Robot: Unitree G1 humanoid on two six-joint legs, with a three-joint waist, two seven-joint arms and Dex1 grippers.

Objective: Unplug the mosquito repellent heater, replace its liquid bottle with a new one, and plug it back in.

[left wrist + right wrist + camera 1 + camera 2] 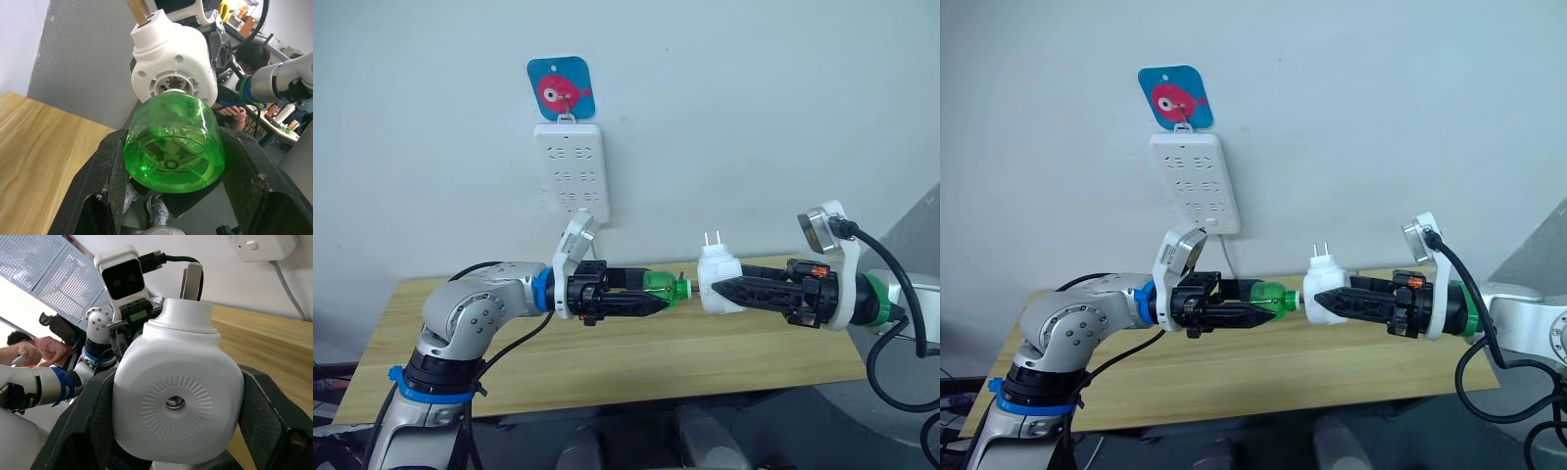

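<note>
Wooden bench (636,357) set against a pale wall, seen over both arms; nothing is seen lying on its top, and both task objects are held in the air above its far half.

Near: left gripper (646,298), fingers clamped on either side of the green liquid bottle (661,288), bottle neck pointing toward the robot's right. Opposite it, right gripper (729,292), fingers clamped on the body of the mosquito repellent heater (717,279), whose two metal prongs (712,240) point upward.

Middle: the bottle neck is just short of the heater's underside socket; in the left wrist view the green bottle (172,147) sits in front of the ribbed ring of the heater (171,68). The thread is not engaged; whether the bottle is going in or coming out cannot be told. The right wrist view shows the heater's vented face (177,404) between the fingers.

Far: white power strip (570,169) hung on the wall above the bench's far edge, beneath a blue fish hook (562,88); the heater is unplugged from it. A seated person (22,350) appears in the background of the right wrist view.

Risks, as judgement: slight misalignment of the two arms' axes could jam or cross-thread the neck; twisting against a smooth, rounded bottle could let it slip and fall to the bench, spilling liquid; excess push could shift the heater in its grip, spoiling prong alignment for replugging.
</note>
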